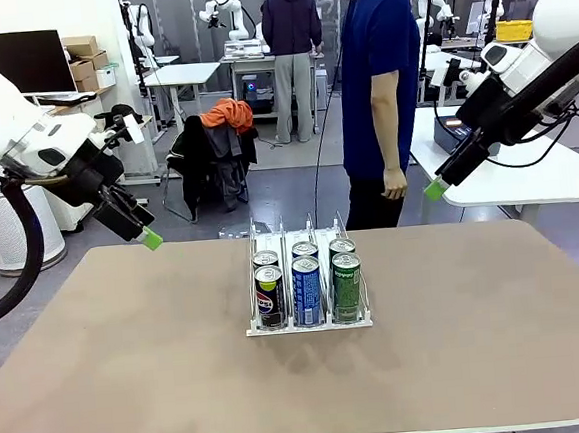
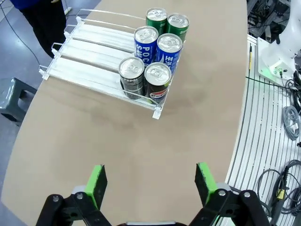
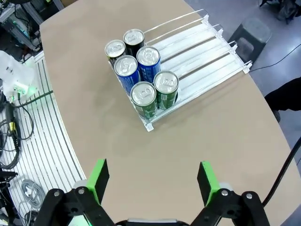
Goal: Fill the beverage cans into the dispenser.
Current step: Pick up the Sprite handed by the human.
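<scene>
Bare tan tabletop (image 1: 133, 399) lies closest in the front view, and at its middle, a little toward 12 o'clock, stands the clear three-lane dispenser (image 1: 283, 239) with thin upright dividers and a white base. Six slim aluminium drink cans with silver tops stand upright in it, two to a lane, one close behind the other at the 6 o'clock end. There are two black cans (image 1: 270, 300) in the left lane, two blue cans (image 1: 306, 291) in the middle lane and two green cans (image 1: 346, 288) in the right lane. The 12 o'clock stretch of every lane is bare. The black two-finger left gripper (image 1: 149, 238) with green pads hangs in the air at about 10 o'clock from the dispenser, well apart from it. In the left wrist view the left gripper (image 2: 153, 183) has its fingers (image 2: 96, 181) spread wide with nothing between them, and the dispenser (image 2: 89, 56) lies toward 12 o'clock with its cans bunched at the 3 o'clock end. The matching right gripper (image 1: 435, 189) hangs at about 2 o'clock from the dispenser, also well apart. In the right wrist view the right gripper (image 3: 153, 181) is likewise spread and holding nothing, and the dispenser (image 3: 202, 47) lies toward 12 o'clock with its cans at the 9 o'clock end. A person in a dark blue short-sleeved shirt (image 1: 379, 79) stands beyond the table's far edge at about 1 o'clock, one hand (image 1: 395, 182) hanging at their side.
</scene>
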